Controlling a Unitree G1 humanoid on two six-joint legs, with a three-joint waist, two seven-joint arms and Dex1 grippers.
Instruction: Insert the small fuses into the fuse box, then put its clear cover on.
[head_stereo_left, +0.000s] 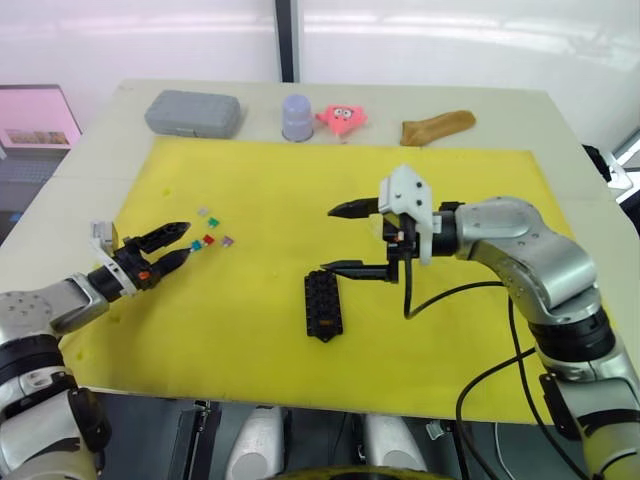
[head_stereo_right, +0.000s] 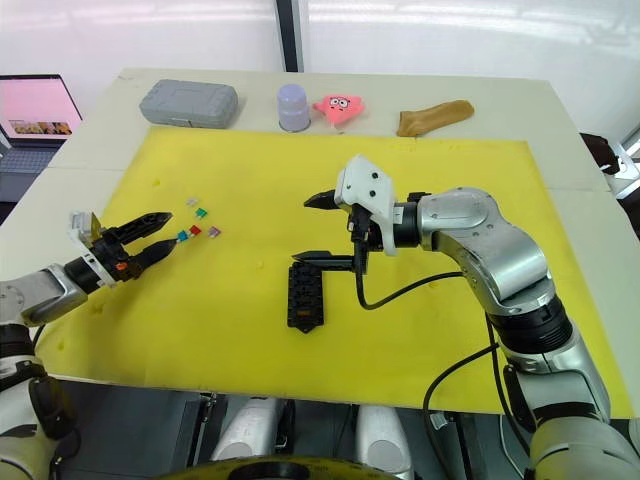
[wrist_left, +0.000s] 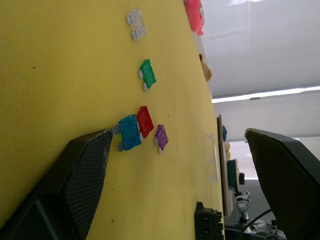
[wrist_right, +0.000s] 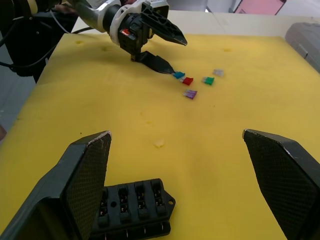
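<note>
Your left hand (head_stereo_left: 172, 245) is low over the yellow mat (head_stereo_left: 260, 300) at the left side of the worktop (head_stereo_left: 90, 150), its two black fingers spread, the lower fingertip (wrist_left: 102, 142) just beside the teal fuse (wrist_left: 129, 132) and nothing pinched between them. The small fuses lie loose on the mat right in front of that hand: the teal one touches the red fuse (wrist_left: 145, 121), the purple fuse (wrist_left: 161, 136) sits just to the right of them, the green fuse (wrist_left: 147, 73) a little farther back, and a pale grey fuse (wrist_left: 136, 23) farthest from you. Your right hand (head_stereo_left: 342, 240) is near the middle of the mat, fingers spread wide and holding nothing, with one finger above the far end of the fuse box (head_stereo_left: 323, 304). The fuse box rests flat on the mat near the middle, closer to the near edge, well apart from the fuses; its slots (wrist_right: 132, 197) face up and look unfilled. Along the far edge of the worktop, off the mat, you have a grey case (head_stereo_left: 193, 112), a pale purple cup (head_stereo_left: 297, 117), a pink toy (head_stereo_left: 341, 117) and a brown object (head_stereo_left: 436, 126). I cannot make out the clear cover with any certainty.
</note>
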